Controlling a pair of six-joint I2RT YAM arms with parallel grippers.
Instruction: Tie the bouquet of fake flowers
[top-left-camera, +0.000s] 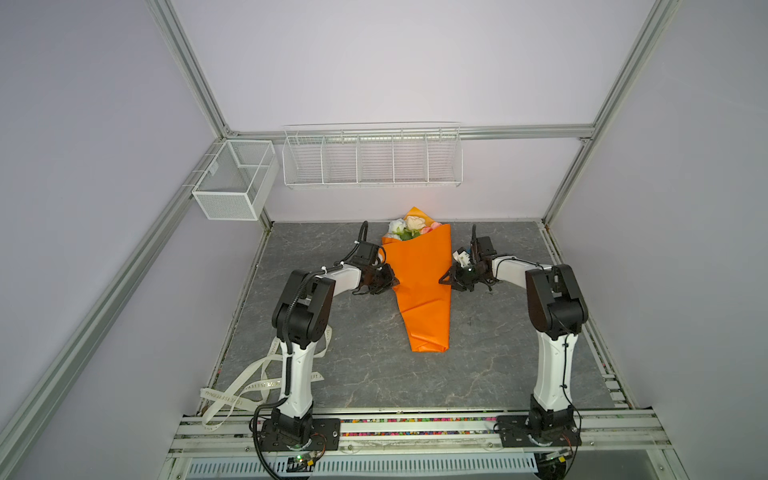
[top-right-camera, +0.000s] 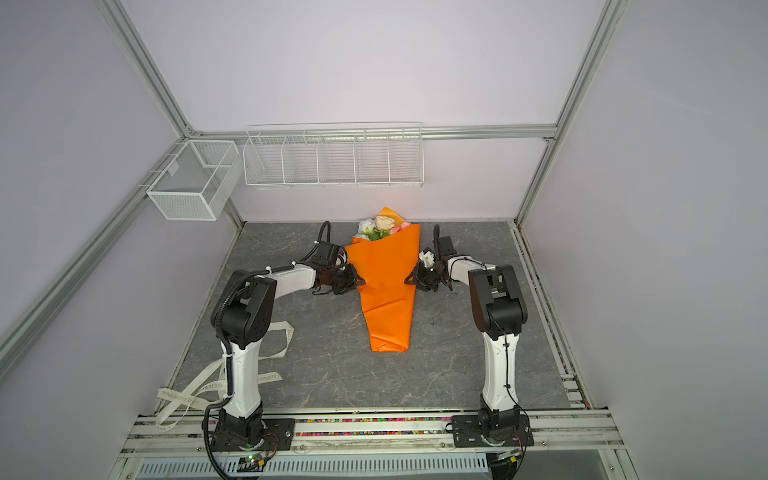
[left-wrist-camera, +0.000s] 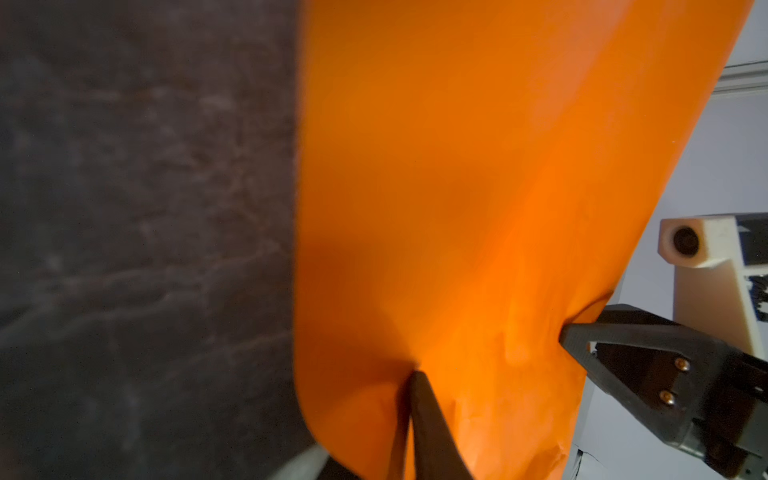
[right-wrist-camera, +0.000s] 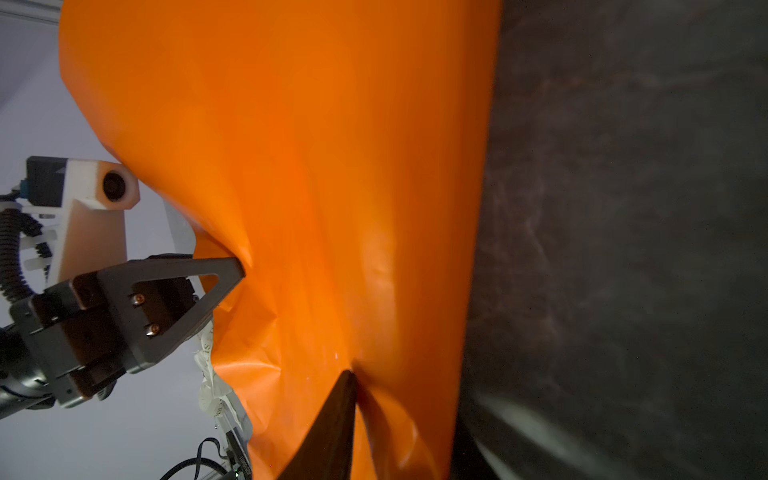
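Bouquet (top-left-camera: 422, 286): flat on the surface (top-left-camera: 498, 340)
Left gripper (top-left-camera: 394, 283): jaws pinch its left edge
Right gripper (top-left-camera: 444, 279): jaws pinch its right edge

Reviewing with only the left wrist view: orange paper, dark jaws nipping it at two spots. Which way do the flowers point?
Observer: The roses stick out of the far end of the bouquet.
Operator: Is a ribbon around it?
Observer: No; the ribbon lies loose by the base of the left arm, apart from the bouquet.
Operator: Where along it are the grips?
Observer: About midway: the left gripper on its left edge, the right gripper straight opposite, both with jaws closed on it.
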